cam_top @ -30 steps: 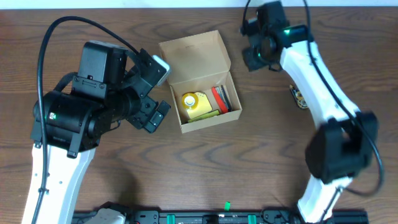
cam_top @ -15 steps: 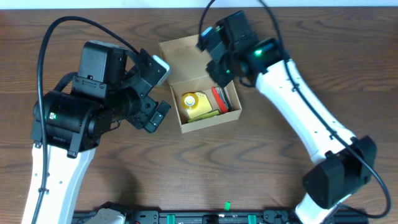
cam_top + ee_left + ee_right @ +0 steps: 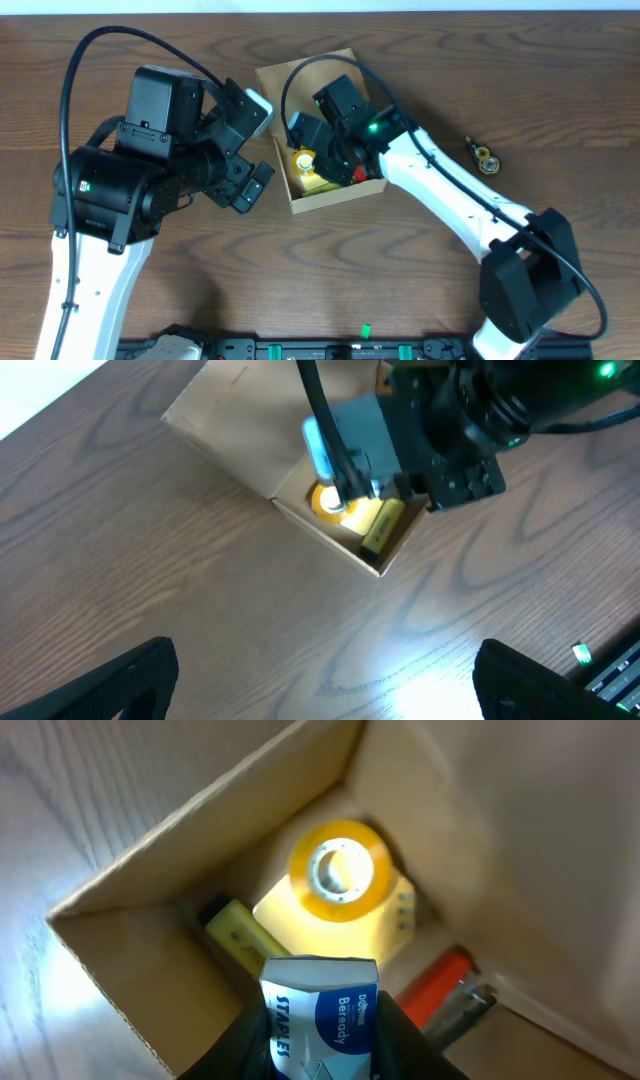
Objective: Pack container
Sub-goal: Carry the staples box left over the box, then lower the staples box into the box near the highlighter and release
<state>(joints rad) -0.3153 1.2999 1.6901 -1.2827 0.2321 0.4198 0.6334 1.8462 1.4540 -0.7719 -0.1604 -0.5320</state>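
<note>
Container, open on the table, over which a staple box is pinched by the right gripper (left gripper spread alongside); if released askew, it may be jammed on the tape roll.

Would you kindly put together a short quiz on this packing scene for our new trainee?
1. True or false: the left gripper is open and holds nothing.
2. The right gripper holds: A) scissors; B) a blue and white staples box; C) a mug.
3. Fill in: the staples box hangs over the open ____.
Key: 1 true; 2 B; 3 container, in which a yellow tape roll lies.
</note>
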